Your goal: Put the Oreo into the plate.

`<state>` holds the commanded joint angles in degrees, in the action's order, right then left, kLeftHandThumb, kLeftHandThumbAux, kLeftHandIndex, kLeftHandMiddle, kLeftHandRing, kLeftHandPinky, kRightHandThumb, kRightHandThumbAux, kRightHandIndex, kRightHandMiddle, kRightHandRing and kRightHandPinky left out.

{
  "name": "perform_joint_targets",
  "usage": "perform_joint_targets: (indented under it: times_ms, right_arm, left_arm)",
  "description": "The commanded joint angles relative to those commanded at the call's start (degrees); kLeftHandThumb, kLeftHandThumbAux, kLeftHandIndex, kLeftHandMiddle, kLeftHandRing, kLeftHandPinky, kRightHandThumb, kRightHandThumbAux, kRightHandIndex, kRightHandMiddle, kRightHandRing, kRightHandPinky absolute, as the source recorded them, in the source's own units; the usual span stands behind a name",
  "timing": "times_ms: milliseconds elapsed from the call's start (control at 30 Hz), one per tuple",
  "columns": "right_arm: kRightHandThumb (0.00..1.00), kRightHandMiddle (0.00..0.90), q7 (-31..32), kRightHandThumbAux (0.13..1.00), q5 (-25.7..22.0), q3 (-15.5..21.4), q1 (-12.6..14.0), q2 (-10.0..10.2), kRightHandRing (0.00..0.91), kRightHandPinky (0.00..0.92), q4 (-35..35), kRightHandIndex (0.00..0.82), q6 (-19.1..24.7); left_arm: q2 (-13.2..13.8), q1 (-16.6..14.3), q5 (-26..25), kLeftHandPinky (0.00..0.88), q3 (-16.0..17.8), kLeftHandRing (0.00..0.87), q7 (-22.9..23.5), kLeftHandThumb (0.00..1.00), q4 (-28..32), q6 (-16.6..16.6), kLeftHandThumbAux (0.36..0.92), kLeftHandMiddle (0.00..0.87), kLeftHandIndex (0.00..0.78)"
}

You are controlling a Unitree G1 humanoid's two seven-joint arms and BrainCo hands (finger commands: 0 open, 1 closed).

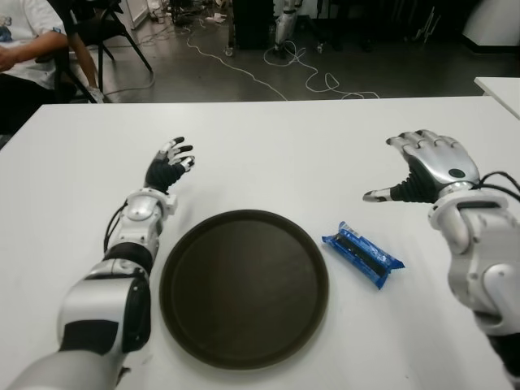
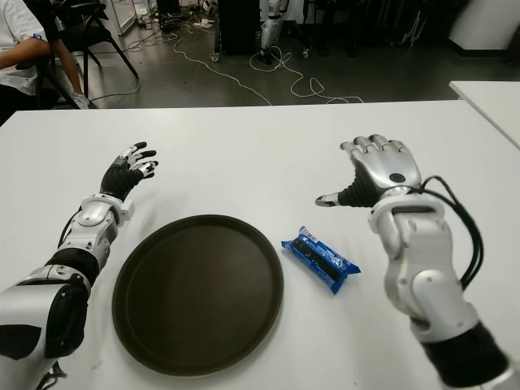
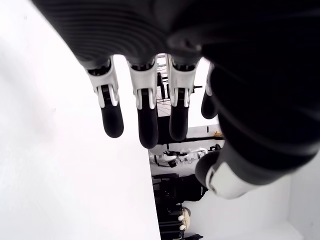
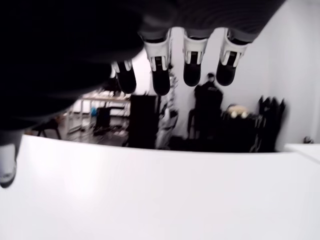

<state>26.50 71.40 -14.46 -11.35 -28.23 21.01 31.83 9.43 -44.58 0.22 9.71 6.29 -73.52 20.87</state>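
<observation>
A blue Oreo packet (image 1: 363,254) lies flat on the white table (image 1: 268,146), just right of a round dark brown plate (image 1: 244,286). Nothing lies in the plate. My right hand (image 1: 422,166) hovers behind and to the right of the packet, fingers spread and thumb out, holding nothing. My left hand (image 1: 169,164) shows beyond the plate's left rim, fingers extended and holding nothing. Both wrist views show only straight fingers (image 3: 145,117) over the bare table, with no packet in them.
A person in a white shirt (image 1: 28,41) sits by a chair past the table's far left corner. Cables trail over the floor behind the table. A second white table edge (image 1: 500,89) shows at far right.
</observation>
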Motion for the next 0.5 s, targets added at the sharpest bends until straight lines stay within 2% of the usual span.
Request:
perform_joint_targets:
  times_ms: [33, 167, 233, 267, 500]
  right_arm:
    - [0.0, 0.113, -0.5, 0.439, 1.0, 0.1, 0.4, 0.8, 0.093, 0.054, -0.1, 0.062, 0.7]
    - [0.0, 0.186, -1.4, 0.469, 3.5, 0.6, 1.3, 3.3, 0.193, 0.177, -0.2, 0.081, 2.4]
    - [0.0, 0.25, -2.0, 0.486, 4.1, 0.9, 2.0, 4.4, 0.259, 0.253, 0.0, 0.098, 2.9]
    - [0.0, 0.322, -2.1, 0.503, 4.3, 1.1, 2.8, 5.2, 0.327, 0.327, 0.7, 0.118, 3.4]
    - [0.0, 0.379, -2.1, 0.528, 4.8, 2.0, 5.5, 7.9, 0.369, 0.361, 2.0, 0.172, 3.5]
  left_arm:
    - [0.0, 0.0, 0.0, 0.195, 0.0, 0.199, 0.0, 0.012, 0.0, 0.0, 0.76, 0.206, 0.112]
    - [0.0, 0.0, -0.2, 0.195, 0.2, 0.199, 0.1, 0.022, 0.0, -0.1, 0.757, 0.204, 0.108]
    - [-0.1, -0.1, -0.3, 0.2, 0.3, 0.2, 0.1, 0.024, 0.0, -0.2, 0.753, 0.205, 0.11]
    - [-0.1, -0.1, -0.3, 0.2, 0.3, 0.2, 0.1, 0.025, 0.0, -0.2, 0.747, 0.205, 0.111]
    - [0.0, -0.1, -0.2, 0.196, 0.2, 0.198, 0.3, 0.032, 0.0, -0.2, 0.744, 0.205, 0.113]
